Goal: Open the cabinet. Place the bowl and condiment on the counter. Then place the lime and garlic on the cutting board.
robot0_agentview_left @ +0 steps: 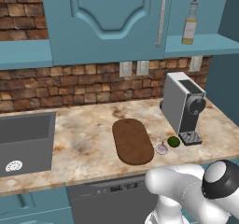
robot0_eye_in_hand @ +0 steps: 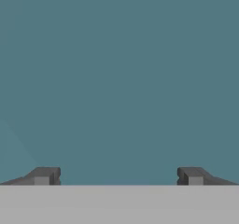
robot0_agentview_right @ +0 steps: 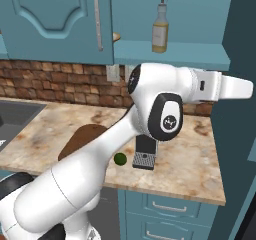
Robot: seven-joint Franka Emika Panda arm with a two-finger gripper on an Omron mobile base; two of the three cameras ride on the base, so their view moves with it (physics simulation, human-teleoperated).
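The cabinet (robot0_agentview_left: 107,17) has its left door shut, and its right half stands open onto a shelf. On that shelf stands the condiment (robot0_agentview_left: 190,24) (robot0_agentview_right: 160,29), a clear bottle of yellowish liquid. A tan sliver of the bowl (robot0_agentview_right: 116,36) peeks out from behind the shut door. The dark oval cutting board (robot0_agentview_left: 133,141) (robot0_agentview_right: 82,136) lies bare on the counter (robot0_agentview_left: 88,143). The lime (robot0_agentview_left: 173,141) (robot0_agentview_right: 120,158) and the garlic (robot0_agentview_left: 161,149) sit just right of it. My gripper (robot0_eye_in_hand: 118,176) is open, its fingertips far apart, facing a plain teal surface close by.
A grey coffee machine (robot0_agentview_left: 184,106) stands right of the board, close behind the lime. A sink (robot0_agentview_left: 25,141) is set into the counter at the left. My arm (robot0_agentview_right: 165,104) reaches right, toward the dark teal opened door (robot0_agentview_right: 240,44).
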